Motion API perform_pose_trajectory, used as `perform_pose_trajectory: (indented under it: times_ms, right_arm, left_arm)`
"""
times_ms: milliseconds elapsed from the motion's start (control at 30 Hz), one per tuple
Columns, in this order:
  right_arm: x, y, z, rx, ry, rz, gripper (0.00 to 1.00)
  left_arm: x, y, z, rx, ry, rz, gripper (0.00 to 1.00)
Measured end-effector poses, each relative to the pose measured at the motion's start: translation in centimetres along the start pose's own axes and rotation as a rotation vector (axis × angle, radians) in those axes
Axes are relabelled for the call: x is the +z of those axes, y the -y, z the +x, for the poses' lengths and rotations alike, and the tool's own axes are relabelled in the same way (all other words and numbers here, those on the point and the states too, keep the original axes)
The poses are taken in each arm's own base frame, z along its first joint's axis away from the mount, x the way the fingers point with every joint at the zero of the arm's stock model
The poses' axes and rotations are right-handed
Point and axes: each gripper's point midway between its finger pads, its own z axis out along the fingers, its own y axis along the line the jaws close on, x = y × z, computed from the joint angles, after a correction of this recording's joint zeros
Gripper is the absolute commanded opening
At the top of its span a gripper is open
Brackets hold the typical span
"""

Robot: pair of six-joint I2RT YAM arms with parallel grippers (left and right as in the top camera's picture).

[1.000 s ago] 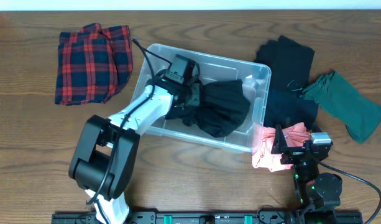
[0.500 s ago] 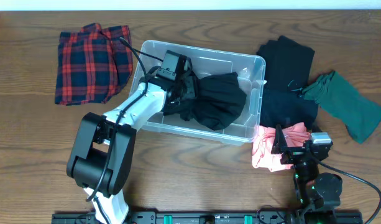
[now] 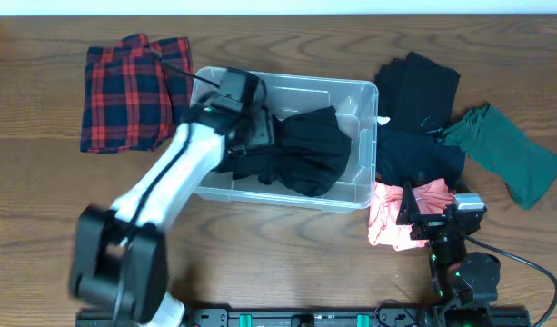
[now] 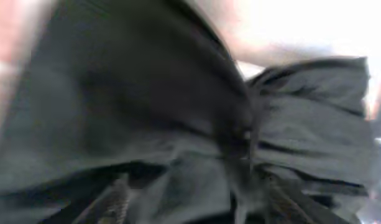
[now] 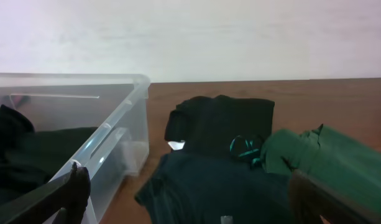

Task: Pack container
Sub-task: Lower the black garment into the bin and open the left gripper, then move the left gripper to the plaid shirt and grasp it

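The clear container point(image 3: 367, 118) sits at the table's middle back, with a black garment point(image 3: 301, 150) lying in it. My left gripper point(image 3: 251, 134) reaches over the container's left wall and is lifting off that garment, opening. In the blurred left wrist view the black cloth point(image 4: 314, 124) fills the frame and lies loose below my left gripper's point(image 4: 199, 205) opening fingers point(image 4: 119, 199). My right gripper point(image 3: 432, 218) is open and empty at the front right, above a pink garment point(image 3: 396, 213). In the right wrist view the container point(image 5: 125, 118) is at the left.
A red plaid garment point(image 3: 133, 86) lies left of the container. Right of it lie a black garment point(image 3: 423, 82), a dark navy one point(image 3: 419, 154) and a green one point(image 3: 505, 150). These also show in the right wrist view: black point(image 5: 221, 121), navy point(image 5: 227, 180), green point(image 5: 327, 155).
My left arm has swung to the left and back. The container and the black garment in it have slid left and back with it. The right arm has not moved.
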Motion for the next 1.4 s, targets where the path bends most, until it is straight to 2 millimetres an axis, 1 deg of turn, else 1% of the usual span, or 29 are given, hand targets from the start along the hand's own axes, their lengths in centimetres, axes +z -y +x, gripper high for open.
perform_pose_trajectory:
  times_ms: [100, 133, 200, 300, 400, 467, 500, 533, 600, 667, 767, 833, 867, 933, 1033, 1067, 1167, 1233, 1333, 1400]
  right_arm:
    - [0.0, 0.0, 0.0, 0.0, 0.0, 0.0, 0.99]
    - [0.0, 0.0, 0.0, 0.0, 0.0, 0.0, 0.99]
    - [0.0, 0.0, 0.0, 0.0, 0.0, 0.0, 0.99]
    - [0.0, 0.0, 0.0, 0.0, 0.0, 0.0, 0.99]
    - [0.0, 0.0, 0.0, 0.0, 0.0, 0.0, 0.99]
    - [0.0, 0.0, 0.0, 0.0, 0.0, 0.0, 0.99]
    - [0.0, 0.0, 0.0, 0.0, 0.0, 0.0, 0.99]
    - [0.0, 0.0, 0.0, 0.0, 0.0, 0.0, 0.99]
    - [0.0, 0.0, 0.0, 0.0, 0.0, 0.0, 0.99]
    - [0.0, 0.0, 0.0, 0.0, 0.0, 0.0, 0.99]
    - [0.0, 0.0, 0.0, 0.0, 0.0, 0.0, 0.99]
    - [0.0, 0.0, 0.0, 0.0, 0.0, 0.0, 0.99]
    - [0.0, 0.0, 0.0, 0.0, 0.0, 0.0, 0.99]
    - [0.0, 0.0, 0.0, 0.0, 0.0, 0.0, 0.99]
    - [0.0, 0.0, 0.0, 0.0, 0.0, 0.0, 0.99]
    - [0.0, 0.0, 0.0, 0.0, 0.0, 0.0, 0.99]
    - [0.0, 0.0, 0.0, 0.0, 0.001, 0.0, 0.99]
    - [0.0, 0.0, 0.0, 0.0, 0.0, 0.0, 0.99]
    - [0.0, 0.0, 0.0, 0.0, 0.0, 0.0, 0.99]
    - [0.0, 0.0, 0.0, 0.0, 0.0, 0.0, 0.99]
  left_arm:
    - [-3.3, -1.0, -2.1, 0.037, 0.107, -0.026, 0.82]
    - [-3.9, -1.6, -2.7, 0.044, 0.13, -0.038, 0.83]
    - [-4.5, -3.2, -3.4, 0.036, 0.147, -0.066, 0.83]
    - [-4.8, -7.3, -4.7, -0.03, 0.157, -0.129, 0.84]
    - [-5.7, -12.6, -6.4, -0.142, 0.189, -0.164, 0.84]
    - [-6.7, -16.2, -7.8, -0.229, 0.232, -0.154, 0.84]
    - [-7.2, -17.5, -8.2, -0.26, 0.251, -0.141, 0.84]
    - [-8.0, -19.4, -9.0, -0.307, 0.283, -0.117, 0.84]
    - [-9.2, -21.9, -9.8, -0.36, 0.329, -0.083, 0.91]
    - [-10.6, -25.0, -10.3, -0.416, 0.38, -0.072, 0.94]
    - [-12.6, -29.3, -10.9, -0.474, 0.467, -0.072, 0.94]
    - [-13.2, -31.7, -11.1, -0.499, 0.505, -0.059, 0.95]
    - [-13.1, -32.7, -11.1, -0.509, 0.516, -0.045, 0.95]
    - [-12.1, -34.5, -11.0, -0.529, 0.516, -0.01, 0.95]
    - [-9.3, -36.4, -10.7, -0.546, 0.499, 0.058, 0.95]
    - [-8.0, -36.9, -10.7, -0.549, 0.494, 0.088, 0.95]
    - [-4.8, -37.9, -10.1, -0.562, 0.468, 0.165, 0.95]
    - [-2.8, -38.0, -9.3, -0.583, 0.432, 0.203, 0.95]
    - [-0.7, -38.2, -8.7, -0.602, 0.394, 0.24, 0.95]
    - [0.1, -38.3, -8.7, -0.599, 0.39, 0.257, 0.95]
